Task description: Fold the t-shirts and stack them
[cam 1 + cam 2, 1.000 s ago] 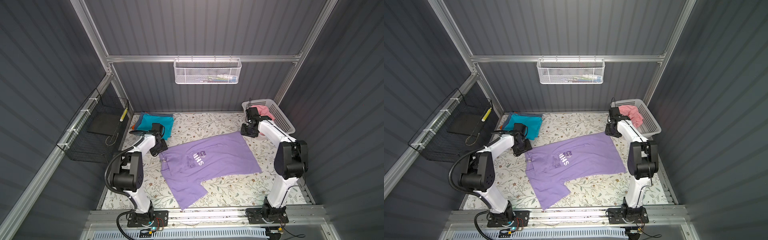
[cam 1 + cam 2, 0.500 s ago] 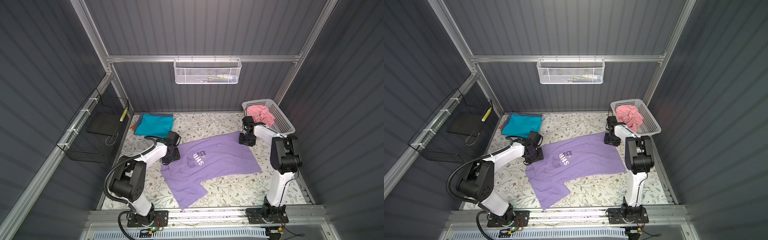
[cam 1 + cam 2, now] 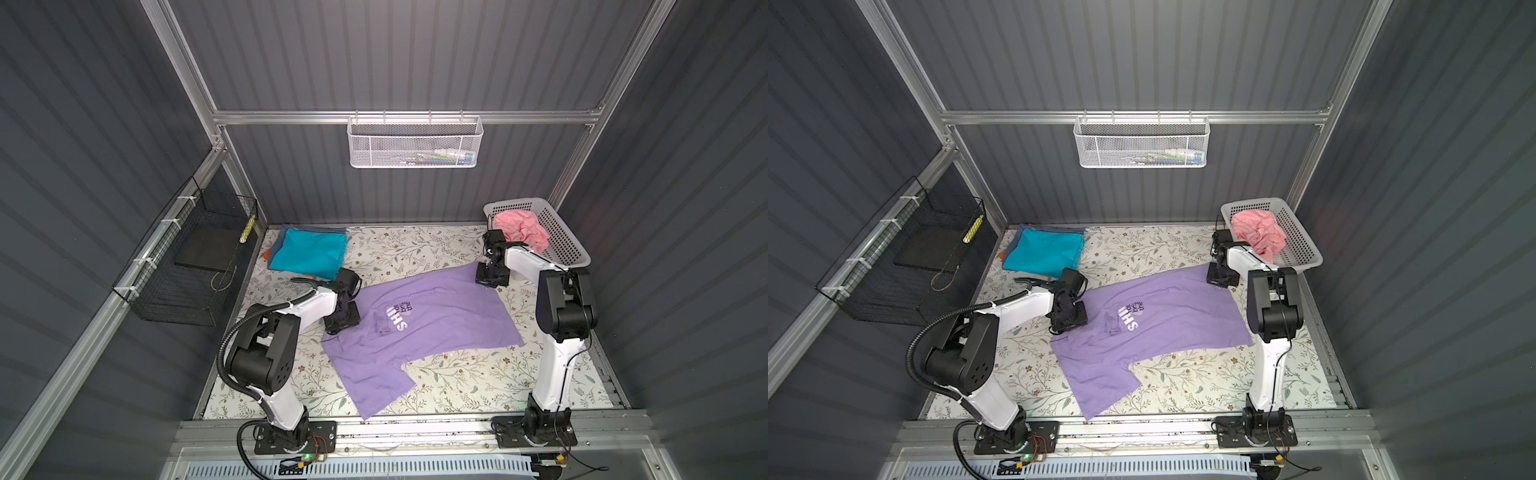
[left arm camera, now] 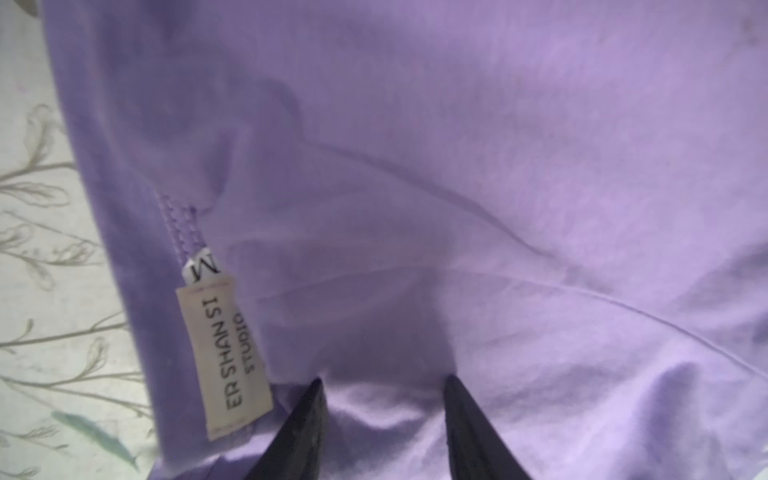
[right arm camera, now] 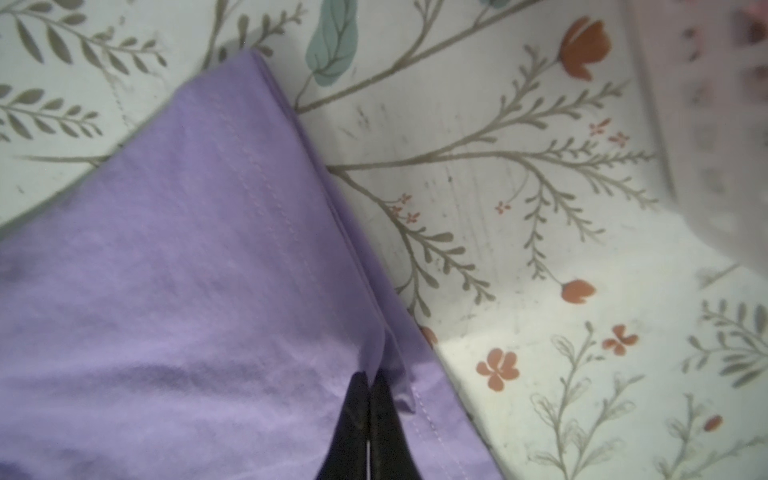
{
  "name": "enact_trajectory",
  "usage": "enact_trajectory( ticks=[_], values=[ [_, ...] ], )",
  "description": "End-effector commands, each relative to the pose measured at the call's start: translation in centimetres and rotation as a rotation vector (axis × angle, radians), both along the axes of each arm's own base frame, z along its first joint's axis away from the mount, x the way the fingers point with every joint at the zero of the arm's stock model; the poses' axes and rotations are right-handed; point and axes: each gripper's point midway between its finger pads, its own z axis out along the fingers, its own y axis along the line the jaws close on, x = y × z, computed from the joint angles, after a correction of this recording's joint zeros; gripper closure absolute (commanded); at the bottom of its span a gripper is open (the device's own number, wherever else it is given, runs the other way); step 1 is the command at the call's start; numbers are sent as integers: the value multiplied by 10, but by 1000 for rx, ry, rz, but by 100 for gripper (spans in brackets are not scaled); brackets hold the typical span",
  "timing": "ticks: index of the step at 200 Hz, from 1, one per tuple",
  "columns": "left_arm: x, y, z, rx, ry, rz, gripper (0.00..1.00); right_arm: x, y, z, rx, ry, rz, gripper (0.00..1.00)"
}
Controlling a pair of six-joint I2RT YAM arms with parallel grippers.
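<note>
Lavender cotton fills the middle of the floral surface (image 3: pixel 415 249): we see the lavender t-shirt (image 3: pixel 440 332) lying flat with its back side already folded over lengthwise. Its long axis runs across the workspace from the collar end on the left to the hem on the right, slanting slightly toward the back wall at the hem end. One sleeve (image 3: pixel 378 386) points toward the front rail. Each arm sits at its own end of that axis. The left pincer (image 3: pixel 344 322) is at the collar end, just beside the neck label (image 4: pixel 224 357). Its fingertips (image 4: pixel 309 411) stand apart with a small rise of cloth between them, and we cannot tell whether any cloth is actually caught. The right pincer (image 3: pixel 491 277) is at the far hem corner, and in the right wrist view its jaws are pressed together on the stitched hem edge, which lifts into a small fold there, so we judge it is gripping the shirt. The rest of the shirt lies from both pincers toward the front of the surface, so another lengthwise fold would carry this back edge forward. Well apart, a teal t-shirt (image 3: pixel 309 253) tops a folded pile in the back left corner. A crumpled pink t-shirt (image 3: pixel 521 230) sits in the white basket (image 3: pixel 569 245) at the back right, near the right arm.
</note>
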Motion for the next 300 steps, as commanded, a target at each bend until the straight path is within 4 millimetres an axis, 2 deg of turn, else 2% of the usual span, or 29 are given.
enact_trajectory(
  ticks=[1,38,66,85,115,138,151,173,199,228,251,271,300],
  values=[
    [-15,4,-30,18,77,3,54,1,-17,16,-54,-13,-20,98],
    [-24,11,-39,44,94,-1,56,-3,-33,21,-79,-13,-43,96],
    [-29,14,-42,54,104,-2,57,-4,-33,18,-75,-9,-42,94],
    [-28,15,-36,61,98,-4,57,-5,-34,18,-79,-8,-43,93],
    [-23,14,-10,55,68,-19,57,-10,-30,25,-57,-26,-43,76],
    [-19,11,28,29,-7,-16,54,-23,-27,42,-33,-70,-55,71],
    [-22,10,49,31,-49,-17,52,-38,-27,50,-26,-89,-66,68],
    [-43,7,70,68,-74,-44,51,-71,-26,59,-10,-120,-81,61],
    [-86,-6,71,119,-50,-102,51,-117,-24,55,-2,-122,-91,58],
    [-140,-11,60,137,-16,-116,48,-165,-21,43,41,-109,-123,55],
    [-174,-16,44,125,4,-116,35,-192,-20,32,68,-101,-158,49],
    [-190,-32,26,103,13,-141,27,-207,-20,22,78,-74,-185,40],
    [-205,-56,8,122,17,-212,24,-218,-20,11,94,-38,-217,24]
  ],
)
